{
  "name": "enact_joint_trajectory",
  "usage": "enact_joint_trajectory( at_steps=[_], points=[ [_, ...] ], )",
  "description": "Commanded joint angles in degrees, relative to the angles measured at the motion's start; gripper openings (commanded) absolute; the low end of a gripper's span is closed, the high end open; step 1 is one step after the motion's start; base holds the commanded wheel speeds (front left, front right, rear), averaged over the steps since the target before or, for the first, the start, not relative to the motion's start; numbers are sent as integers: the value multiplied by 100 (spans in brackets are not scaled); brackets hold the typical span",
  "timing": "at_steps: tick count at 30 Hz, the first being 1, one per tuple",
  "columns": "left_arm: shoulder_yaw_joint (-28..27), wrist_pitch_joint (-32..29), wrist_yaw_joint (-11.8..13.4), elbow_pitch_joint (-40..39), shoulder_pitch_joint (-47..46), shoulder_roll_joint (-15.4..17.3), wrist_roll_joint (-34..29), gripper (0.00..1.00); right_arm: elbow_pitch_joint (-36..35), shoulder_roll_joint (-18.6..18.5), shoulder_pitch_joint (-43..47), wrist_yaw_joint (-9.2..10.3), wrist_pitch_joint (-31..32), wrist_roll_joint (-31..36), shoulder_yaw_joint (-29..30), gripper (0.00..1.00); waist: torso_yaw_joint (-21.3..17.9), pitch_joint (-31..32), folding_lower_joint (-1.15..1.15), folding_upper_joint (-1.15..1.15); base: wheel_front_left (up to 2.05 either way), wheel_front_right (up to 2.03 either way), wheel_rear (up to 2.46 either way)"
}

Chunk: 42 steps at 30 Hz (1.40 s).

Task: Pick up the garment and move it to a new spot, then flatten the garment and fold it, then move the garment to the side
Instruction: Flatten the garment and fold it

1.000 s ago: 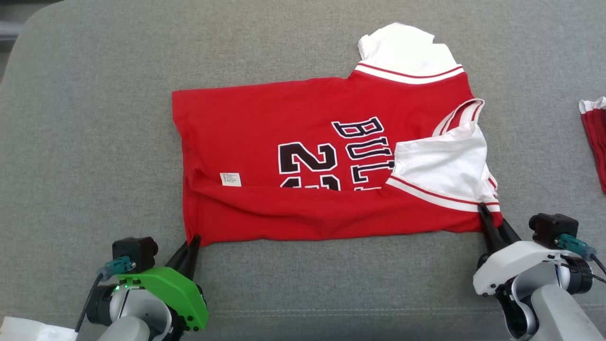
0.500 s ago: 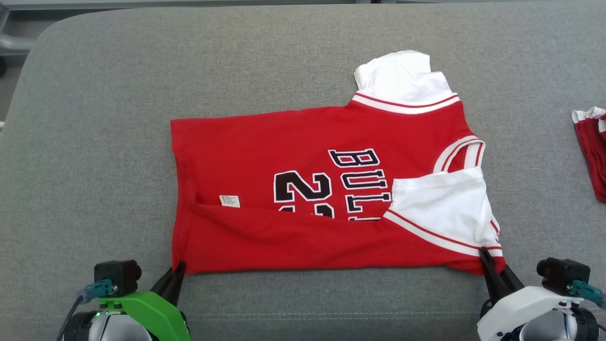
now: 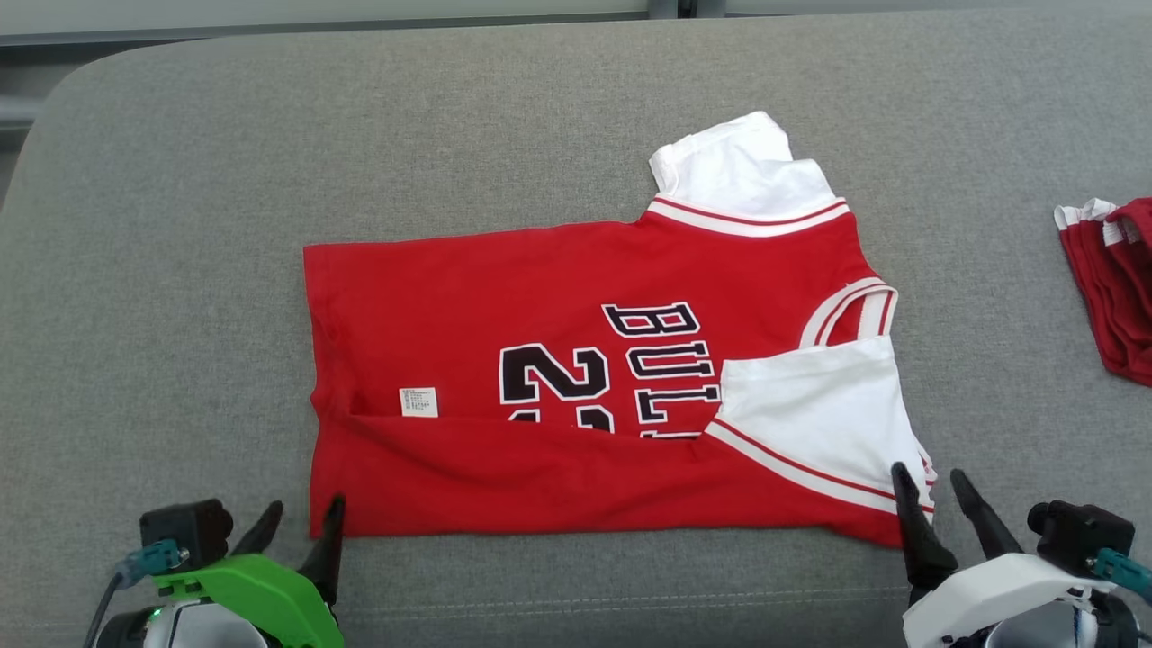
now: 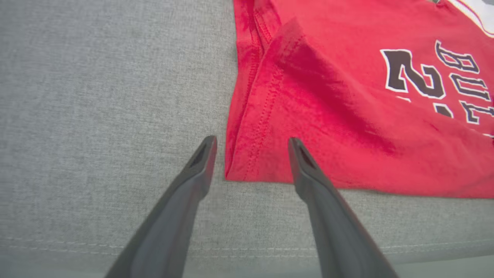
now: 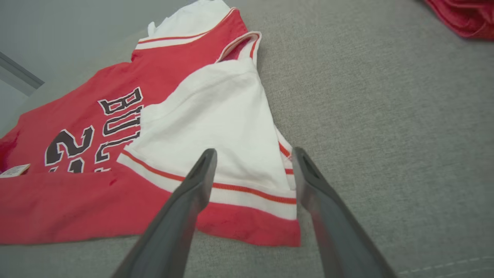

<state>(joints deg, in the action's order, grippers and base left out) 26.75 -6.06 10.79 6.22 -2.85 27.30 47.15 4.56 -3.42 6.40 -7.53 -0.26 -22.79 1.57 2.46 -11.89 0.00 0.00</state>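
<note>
Bracketing garment (image 3: pixel 468 306) corners: left fingers (image 3: pixel 329 540), right fingers (image 3: pixel 911 526), splayed

**Red Jersey on Grey Weave**

The garment (image 3: pixel 504 297) is red with white sleeves, red-striped white trim, white-edged black lettering and a white label (image 3: pixel 418 401). The cushion (image 3: pixel 180 225) is flecked grey. The left gripper (image 3: pixel 306 502) wears a green shell, the right gripper (image 3: pixel 927 472) white. A second cloth (image 3: pixel 1111 297) is red, edged white.

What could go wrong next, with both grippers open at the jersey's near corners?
The open left gripper straddles the jersey's near-left corner; a careless retreat could snag it and undo the fold.
The open right gripper flanks the white sleeve's corner; brushing it might flip it back.
</note>
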Motion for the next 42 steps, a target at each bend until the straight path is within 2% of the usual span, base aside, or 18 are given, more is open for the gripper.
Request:
enact_joint_trajectory(
  at_steps=[1,11,16,21,29,33,34,42],
  points=[
    [-57,86,78,2,64,-33,14,100,-54,-13,-97,9,-73,55,60,100,2,11,0,0,0,0,0],
    [-400,956,473,-403,-359,-223,-366,100,-299,-115,-786,8,-596,487,502,100,48,109,0,0,0,0,0],
    [-384,1157,605,-526,-877,-229,-720,100,-220,-343,-1517,8,-614,567,581,100,54,90,0,0,0,0,0],
    [-315,1088,624,-535,-1372,-280,-873,100,3,-587,-2203,8,-530,524,514,100,97,-98,0,0,0,0,0],
    [-114,594,396,-247,-2287,-357,-870,100,755,-1169,-3537,6,-166,333,65,100,314,-658,0,0,0,0,0],
    [28,250,108,134,-2797,-452,-722,100,1234,-1439,-4243,6,67,194,-274,100,475,-997,0,0,0,0,0],
    [28,250,108,134,-2797,-452,-722,100,1234,-1439,-4243,6,67,194,-274,100,475,-997,0,0,0,0,0],
    [246,-457,-515,1155,-3868,-748,-378,100,2158,-1874,-5568,6,555,-65,-1095,100,796,-1692,0,0,0,0,0]
  ],
)
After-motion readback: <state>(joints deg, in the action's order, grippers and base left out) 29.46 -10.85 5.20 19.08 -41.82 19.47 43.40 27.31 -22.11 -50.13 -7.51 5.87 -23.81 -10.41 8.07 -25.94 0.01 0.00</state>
